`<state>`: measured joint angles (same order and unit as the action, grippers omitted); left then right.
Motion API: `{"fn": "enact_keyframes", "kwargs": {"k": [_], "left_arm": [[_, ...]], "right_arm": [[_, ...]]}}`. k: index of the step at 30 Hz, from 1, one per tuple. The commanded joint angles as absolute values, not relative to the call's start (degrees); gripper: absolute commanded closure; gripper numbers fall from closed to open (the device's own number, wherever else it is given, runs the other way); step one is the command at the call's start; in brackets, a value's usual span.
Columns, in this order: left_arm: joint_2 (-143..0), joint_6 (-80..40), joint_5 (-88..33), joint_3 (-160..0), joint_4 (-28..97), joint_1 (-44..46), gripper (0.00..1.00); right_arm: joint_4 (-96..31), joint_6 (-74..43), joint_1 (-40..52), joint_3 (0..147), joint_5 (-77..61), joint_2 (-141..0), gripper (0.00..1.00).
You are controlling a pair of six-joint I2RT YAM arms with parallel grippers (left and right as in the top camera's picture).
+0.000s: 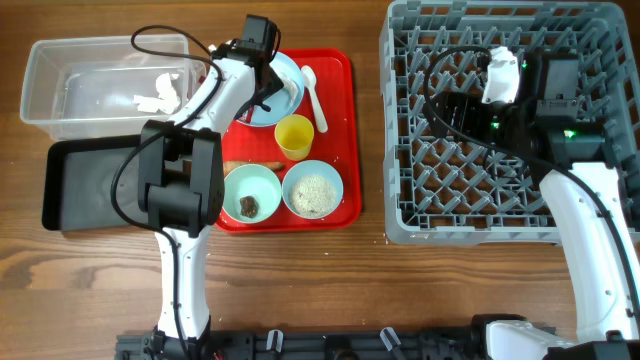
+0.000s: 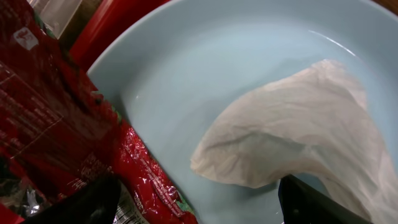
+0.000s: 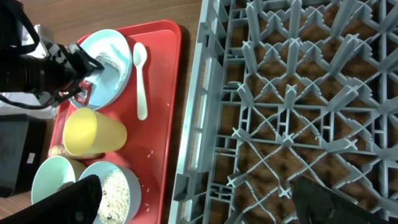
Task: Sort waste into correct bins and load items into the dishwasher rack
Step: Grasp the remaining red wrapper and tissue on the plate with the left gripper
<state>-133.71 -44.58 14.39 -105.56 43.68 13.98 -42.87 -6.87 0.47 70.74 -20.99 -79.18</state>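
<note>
My left gripper (image 2: 199, 211) is open low over the pale blue plate (image 2: 205, 62), which sits on the red tray (image 1: 335, 70). A crumpled white tissue (image 2: 292, 137) lies on the plate by the right finger. A red-and-white wrapper (image 2: 50, 112) lies at the plate's left edge, under the left finger. In the overhead view the gripper (image 1: 262, 85) covers much of the plate (image 1: 288, 72). My right gripper (image 3: 205, 211) is open and empty over the left part of the grey dishwasher rack (image 1: 400, 215).
The red tray also holds a white spoon (image 1: 311, 90), a yellow cup (image 1: 294, 135), a bowl with a dark lump (image 1: 250, 190), a bowl of rice (image 1: 313, 190) and a sausage stick (image 1: 265, 164). A clear tub (image 1: 45, 100) holds white tissue (image 1: 158, 92). A black tray (image 1: 90, 190) lies below it.
</note>
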Motion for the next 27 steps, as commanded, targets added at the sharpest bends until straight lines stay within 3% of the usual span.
{"fn": "enact_keyframes", "kwargs": {"k": [1, 2, 5, 19, 20, 21, 22, 24, 27], "left_arm": [[-134.8, -45.5, 15.5, -105.0, 43.7, 13.8, 0.42], [-134.8, -45.5, 15.1, -105.0, 44.2, 13.8, 0.62], [-134.8, -45.5, 13.8, -105.0, 44.6, 13.8, 0.96], [-119.9, -42.4, 13.6, -106.8, 47.6, 13.8, 0.96], [-120.4, -42.4, 14.1, -106.8, 47.6, 13.7, 0.87], [-121.5, -42.5, 15.4, -106.8, 47.5, 13.7, 0.48], [-122.3, -42.5, 15.6, -106.8, 47.4, 13.7, 0.37], [-125.9, -42.5, 15.5, -106.8, 46.9, 13.7, 0.23], [-130.2, -42.5, 15.1, -106.8, 43.1, 13.8, 0.15]], "right_arm": [[-43.0, -7.5, 0.4, 71.6, -22.1, -79.4, 0.00], [-43.0, -7.5, 0.4, 71.6, -22.1, -79.4, 0.00], [-43.0, -7.5, 0.4, 71.6, -22.1, -79.4, 0.00], [-43.0, -7.5, 0.4, 71.6, -22.1, -79.4, 0.00], [-43.0, -7.5, 0.4, 71.6, -22.1, -79.4, 0.00], [-43.0, -7.5, 0.4, 71.6, -22.1, -79.4, 0.01], [-43.1, -7.5, 0.4, 71.6, -22.1, -79.4, 0.00], [-43.1, -7.5, 0.4, 71.6, -22.1, -79.4, 0.00], [-43.2, -7.5, 0.4, 71.6, -22.1, -79.4, 0.00]]}}
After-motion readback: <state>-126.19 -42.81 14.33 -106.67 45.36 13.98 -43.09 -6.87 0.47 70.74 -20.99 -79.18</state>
